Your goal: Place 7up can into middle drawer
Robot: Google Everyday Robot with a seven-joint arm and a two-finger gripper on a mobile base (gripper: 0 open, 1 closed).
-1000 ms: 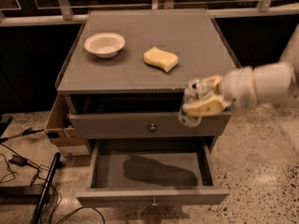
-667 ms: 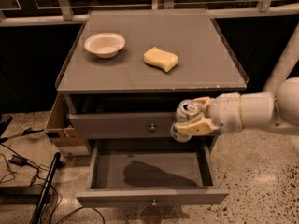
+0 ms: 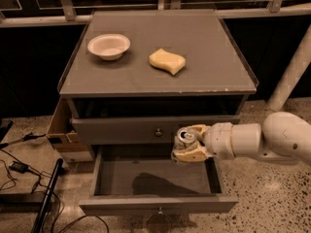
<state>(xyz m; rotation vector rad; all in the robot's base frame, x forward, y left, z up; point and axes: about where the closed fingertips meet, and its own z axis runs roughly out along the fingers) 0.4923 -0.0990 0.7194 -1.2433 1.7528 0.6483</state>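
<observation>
Jaws pinch 7up can (image 3: 185,136) over open middle drawer (image 3: 155,204), back-right edge.

A white bowl (image 3: 109,46) and a wavy yellow sponge (image 3: 167,61) sit apart on the grey tabletop (image 3: 209,42), with a cardboard box (image 3: 62,132) and black cables (image 3: 19,169) at lower left.
</observation>
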